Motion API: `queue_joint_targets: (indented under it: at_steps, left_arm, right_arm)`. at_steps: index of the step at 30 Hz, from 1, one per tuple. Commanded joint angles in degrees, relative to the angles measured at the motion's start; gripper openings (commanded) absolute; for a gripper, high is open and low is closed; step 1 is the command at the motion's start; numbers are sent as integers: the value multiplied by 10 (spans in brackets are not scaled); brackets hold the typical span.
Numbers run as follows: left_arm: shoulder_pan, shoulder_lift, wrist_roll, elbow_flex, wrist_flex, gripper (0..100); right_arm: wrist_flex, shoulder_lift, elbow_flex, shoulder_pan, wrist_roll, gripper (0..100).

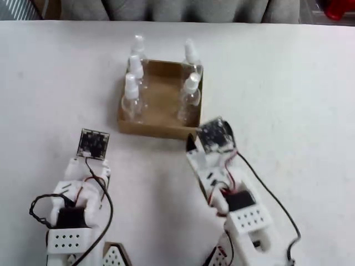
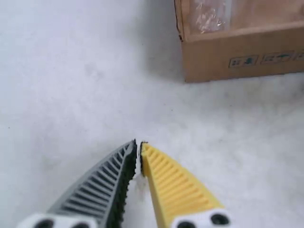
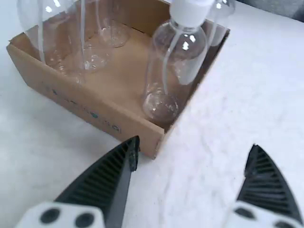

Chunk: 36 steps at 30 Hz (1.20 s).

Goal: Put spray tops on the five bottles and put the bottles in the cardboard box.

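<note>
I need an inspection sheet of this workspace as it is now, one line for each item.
Surface: white table.
Job's things: five bottles, spray tops on, upright inside the cardboard box.
Clutter: nothing seen.
Hands: left hand shut, over bare table beside the box; right hand open, holding nothing, near a box corner.
Cables: black and red wires loose along both arms.
Surroundings: grey shapes behind the table; red object at the far edge.
</note>
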Motion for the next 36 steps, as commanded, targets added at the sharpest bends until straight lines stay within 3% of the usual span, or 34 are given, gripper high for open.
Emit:
queue_joint_targets:
  at_steps: [1, 7, 11, 17, 22, 31, 36]
  left_arm:
    - [4, -5, -8, -3, -18, 23]
    - [4, -5, -8, -3, -18, 23]
    - [4, -5, -8, -3, -18, 23]
    - [4, -5, -8, -3, -18, 23]
    - [4, -5, -8, -3, -15, 23]
    - [8, -5, -8, -3, 41, 23]
    - [29, -7, -8, -3, 105, 22]
  right_arm:
    - [84, -146, 24, 53, 5, 226]
    - [264, -335, 27, 96, 4, 9]
    - [360, -427, 33, 116, 4, 47]
    - [378, -400, 37, 166, 4, 47]
    - [478, -416, 53, 178, 4, 47]
    - [502, -416, 108, 182, 4, 48]
    - [578, -416, 108, 177, 4, 48]
